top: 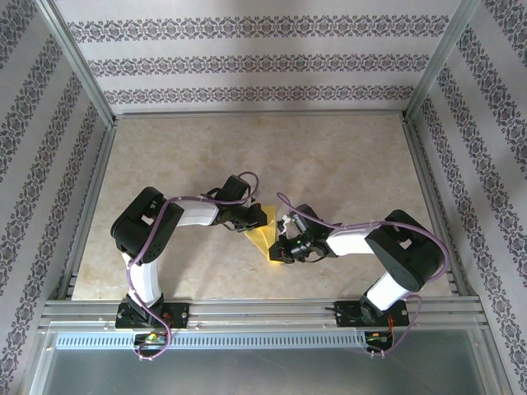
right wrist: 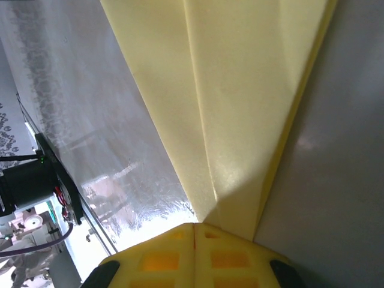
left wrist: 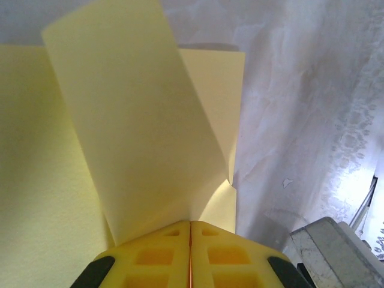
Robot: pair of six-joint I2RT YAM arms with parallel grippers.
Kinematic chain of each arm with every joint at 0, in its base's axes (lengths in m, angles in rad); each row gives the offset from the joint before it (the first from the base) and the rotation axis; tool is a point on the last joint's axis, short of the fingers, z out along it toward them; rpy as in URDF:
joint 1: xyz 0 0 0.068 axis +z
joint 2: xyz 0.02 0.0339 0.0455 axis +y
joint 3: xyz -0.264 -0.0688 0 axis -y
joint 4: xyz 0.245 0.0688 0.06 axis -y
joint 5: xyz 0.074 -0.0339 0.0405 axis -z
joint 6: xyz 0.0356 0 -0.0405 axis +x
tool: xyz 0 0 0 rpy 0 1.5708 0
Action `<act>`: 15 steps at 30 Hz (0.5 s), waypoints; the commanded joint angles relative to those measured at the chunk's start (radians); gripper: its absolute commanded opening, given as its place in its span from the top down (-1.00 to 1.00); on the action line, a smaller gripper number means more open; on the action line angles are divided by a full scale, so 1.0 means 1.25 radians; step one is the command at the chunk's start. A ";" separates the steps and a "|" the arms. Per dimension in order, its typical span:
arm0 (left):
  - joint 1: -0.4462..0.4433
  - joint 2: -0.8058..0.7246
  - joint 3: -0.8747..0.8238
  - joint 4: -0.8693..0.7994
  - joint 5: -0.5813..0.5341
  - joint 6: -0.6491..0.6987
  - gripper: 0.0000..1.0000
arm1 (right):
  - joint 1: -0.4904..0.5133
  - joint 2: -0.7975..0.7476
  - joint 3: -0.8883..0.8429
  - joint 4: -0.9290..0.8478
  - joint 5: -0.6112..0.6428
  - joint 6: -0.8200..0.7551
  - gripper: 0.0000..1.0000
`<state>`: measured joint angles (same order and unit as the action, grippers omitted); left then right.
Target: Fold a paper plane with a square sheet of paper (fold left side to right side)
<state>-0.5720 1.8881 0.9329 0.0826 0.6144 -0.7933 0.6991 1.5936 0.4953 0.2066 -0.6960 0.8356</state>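
Folding under way; entry as follows.
Item: sheet of paper (top: 260, 239), yellow, partly folded, lying on the table (top: 346, 164) between the two grippers.
Left gripper (left wrist: 191, 227): jaws closed together. A loose flap (left wrist: 138, 120) rises and curls directly ahead of its tips, apparently pinched there, and flat layers lie beneath it and off to its left.
Right gripper (right wrist: 195, 228): jaws closed, tips on the paper's narrow tapered end. The paper fans out ahead of them with long creases. Whether it is pinched or only pressed cannot be told.
Progress, as judged: several creases made and a taper begun. The raised flap is not yet laid flat and creased. No finished dart.
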 commanded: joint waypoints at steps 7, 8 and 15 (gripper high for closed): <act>0.011 0.021 -0.031 -0.028 -0.040 -0.011 0.82 | 0.015 -0.093 -0.056 -0.095 -0.011 0.014 1.00; 0.011 0.021 -0.034 -0.022 -0.039 -0.016 0.82 | 0.010 -0.117 -0.056 -0.101 -0.011 0.015 1.00; 0.011 0.016 -0.042 -0.009 -0.039 -0.023 0.82 | -0.040 -0.228 -0.031 -0.100 0.011 0.024 1.00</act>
<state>-0.5682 1.8858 0.9150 0.1154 0.6209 -0.8154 0.6613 1.3270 0.4332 0.0868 -0.6971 0.8509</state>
